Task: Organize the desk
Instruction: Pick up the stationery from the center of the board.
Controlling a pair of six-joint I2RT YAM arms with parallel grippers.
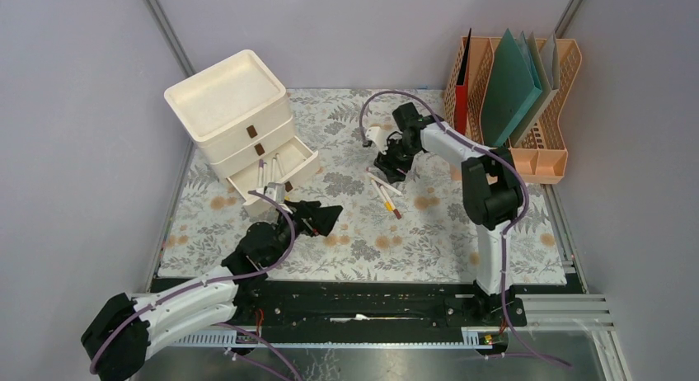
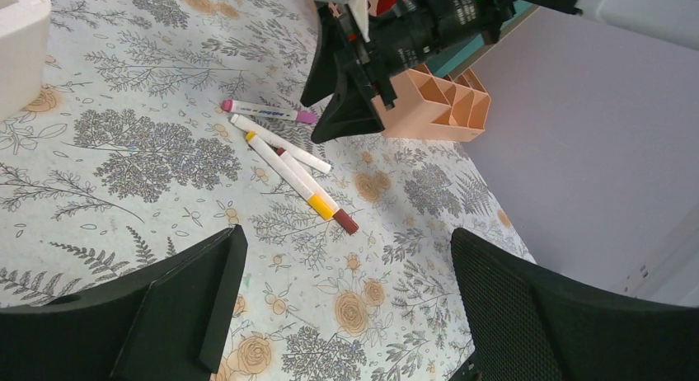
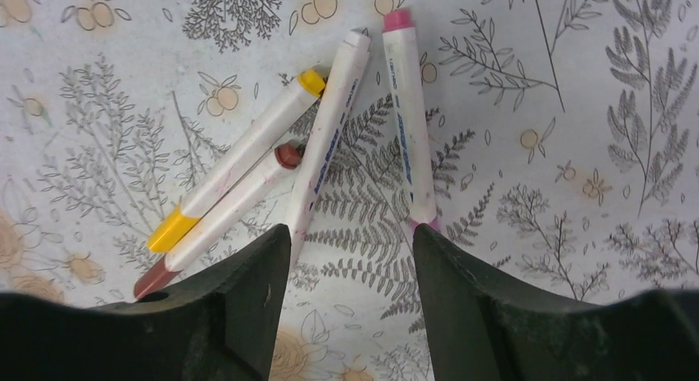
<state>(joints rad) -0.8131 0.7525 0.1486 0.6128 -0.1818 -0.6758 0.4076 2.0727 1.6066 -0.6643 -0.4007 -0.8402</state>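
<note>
Jaws apart on both left gripper [image 2: 346,237] and right gripper [image 3: 350,232]; the right, over touching markers [image 3: 330,125] at the desk's [image 3: 536,84] middle, risks pinching two

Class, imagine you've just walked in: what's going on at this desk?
Two robot arms are tidying the desk. The right end effector hovers open over four loose markers mid-desk, holding nothing. The left end effector sits open and empty near the white drawer unit, whose bottom drawer stands open with white pens inside.
</note>
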